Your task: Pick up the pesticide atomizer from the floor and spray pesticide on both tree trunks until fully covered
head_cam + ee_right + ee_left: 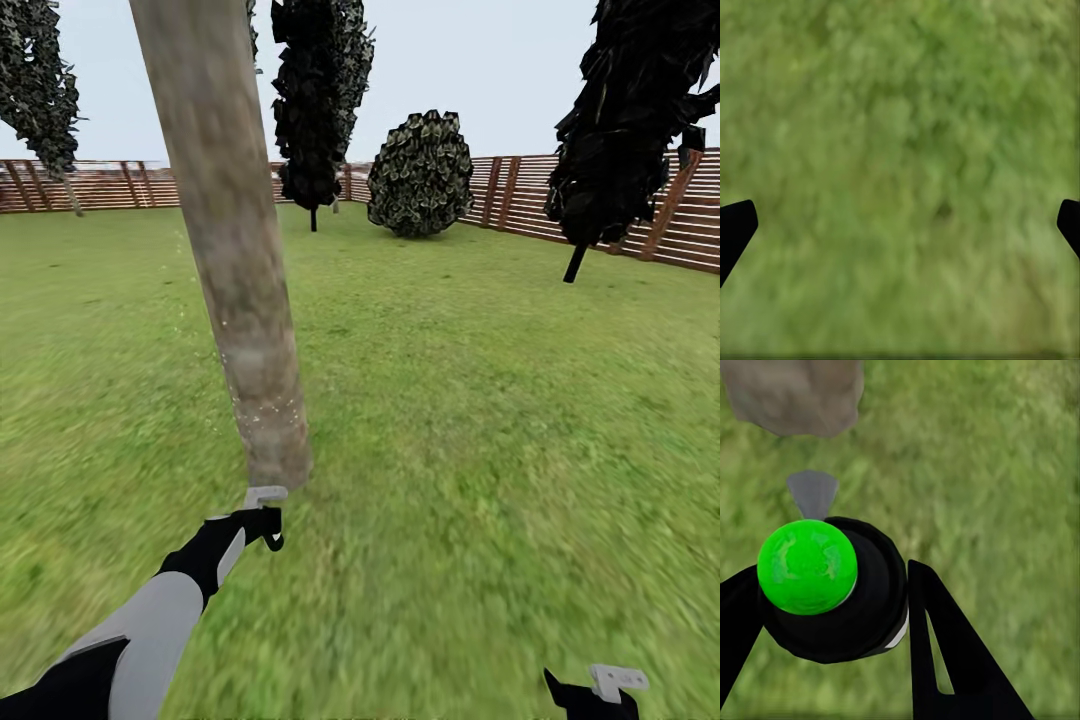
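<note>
The left gripper (266, 520) is clamped on the pesticide atomizer (832, 589), its black fingers (952, 660) pressed to either side of the dark bottle, whose rounded end glows bright green; just ahead of that hand, nearly touching the nozzle, rises the thick leaning tree trunk (235, 260), mottled grey-beige, its base (795, 394) planted in the grass (480, 420); faint pale specks dot the bark above the hand; farther right, the right gripper (900, 217) hangs low over bare lawn, fingertips spread wide apart, holding nothing; beyond stands the brown slatted fence (600, 200).
</note>
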You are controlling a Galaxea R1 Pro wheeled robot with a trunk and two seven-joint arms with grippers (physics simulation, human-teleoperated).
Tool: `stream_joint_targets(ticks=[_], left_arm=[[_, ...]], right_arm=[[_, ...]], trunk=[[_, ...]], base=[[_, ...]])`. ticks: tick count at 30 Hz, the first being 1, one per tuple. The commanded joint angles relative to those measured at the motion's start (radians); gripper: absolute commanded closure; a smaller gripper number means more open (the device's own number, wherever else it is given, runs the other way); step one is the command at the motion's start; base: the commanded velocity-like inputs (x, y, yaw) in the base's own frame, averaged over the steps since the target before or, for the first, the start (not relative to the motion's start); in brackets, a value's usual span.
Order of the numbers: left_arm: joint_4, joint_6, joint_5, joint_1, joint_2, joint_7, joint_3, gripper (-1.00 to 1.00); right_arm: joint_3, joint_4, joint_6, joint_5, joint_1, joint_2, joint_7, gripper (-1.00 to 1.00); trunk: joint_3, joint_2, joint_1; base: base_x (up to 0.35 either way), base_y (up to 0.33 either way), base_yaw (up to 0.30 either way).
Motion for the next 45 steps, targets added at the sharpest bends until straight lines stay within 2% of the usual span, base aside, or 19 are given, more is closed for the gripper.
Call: stream_joint_targets(ticks=[1,6,10,13,14,16,17,18,19,23,26,29,32,34,38,45], left_arm=[[0.001,0.000,0.000,0.000,0.000,0.000,0.000,1.00],[0.005,-0.003,0.000,0.001,0.003,-0.013,-0.001,1.00],[-0.007,-0.054,-0.002,0.006,0.010,-0.022,-0.009,1.00],[-0.038,-0.064,-0.029,-0.001,0.029,-0.085,-0.043,1.00],[-0.076,-0.055,-0.044,-0.004,0.044,-0.112,-0.057,1.00],[-0.147,-0.022,-0.055,-0.003,0.058,-0.147,-0.068,1.00],[-0.275,0.086,-0.064,-0.008,0.081,-0.308,-0.074,1.00],[-0.296,0.115,-0.066,-0.052,0.109,-0.412,-0.076,1.00],[-0.301,0.197,-0.066,-0.121,0.129,-0.455,-0.078,1.00],[-0.302,0.248,-0.089,-0.177,0.139,-0.521,-0.089,1.00],[-0.305,0.295,-0.138,-0.195,0.141,-0.590,-0.137,1.00],[-0.307,0.334,-0.146,-0.221,0.142,-0.609,-0.146,1.00],[-0.304,0.396,-0.152,-0.270,0.144,-0.672,-0.150,1.00],[-0.306,0.432,-0.181,-0.285,0.144,-0.706,-0.154,1.00],[-0.301,0.442,-0.236,-0.284,0.150,-0.716,-0.157,1.00],[-0.301,0.444,-0.258,-0.277,0.161,-0.716,-0.158,1.00]], right_arm=[[0.000,0.000,0.000,0.000,0.000,0.000,0.000,-1.00],[0.001,0.000,0.000,0.000,0.000,0.000,0.000,-1.00],[0.000,0.000,0.000,0.000,0.000,0.000,0.000,-1.00],[0.000,0.000,0.000,0.000,0.000,0.000,0.000,-1.00],[0.000,0.000,0.000,0.000,0.000,0.000,0.000,-1.00],[0.000,0.000,0.000,0.000,0.000,0.000,0.000,-1.00],[0.000,0.000,0.000,0.000,0.000,0.000,0.000,-1.00],[0.000,0.000,0.000,0.000,0.000,0.000,0.000,-1.00],[0.000,0.000,0.000,0.000,0.000,0.000,0.000,-1.00],[0.000,0.000,0.000,0.000,0.000,0.000,0.000,-1.00],[0.000,0.000,0.000,0.000,0.000,0.000,0.000,-1.00],[0.000,0.000,0.000,-0.001,0.000,-0.001,0.000,-1.00],[0.000,0.000,0.000,-0.001,0.000,-0.001,0.000,-1.00],[0.000,0.000,0.000,-0.001,0.000,-0.001,0.000,-1.00],[0.000,0.000,0.000,-0.001,0.000,-0.002,0.000,-1.00],[0.000,0.000,0.000,0.000,0.000,-0.002,0.000,-1.00]], trunk=[[0.000,0.000,0.000],[0.000,0.000,0.000],[0.000,0.000,0.000],[0.000,0.000,0.000],[0.000,0.000,0.000],[0.000,0.000,0.000],[0.000,0.000,0.000],[0.000,0.000,0.000],[0.000,0.000,0.000],[0.000,0.000,0.000],[0.000,0.000,0.000],[0.000,0.000,0.000],[0.000,0.000,0.000],[0.000,0.000,0.000],[0.000,0.000,0.000],[0.000,0.000,0.000]], base=[[-0.009,0.000,0.000],[-0.003,0.000,0.000],[0.000,0.000,0.000],[0.000,0.000,0.000],[0.000,0.000,0.000],[0.000,0.000,0.000],[0.000,0.000,0.000],[0.000,0.000,0.000],[0.000,0.000,0.000],[0.000,0.000,0.000],[0.000,0.000,0.000],[0.000,0.000,0.000],[0.000,0.000,0.000],[0.000,0.000,0.000],[-0.059,0.000,0.000],[-0.220,0.000,0.000]])
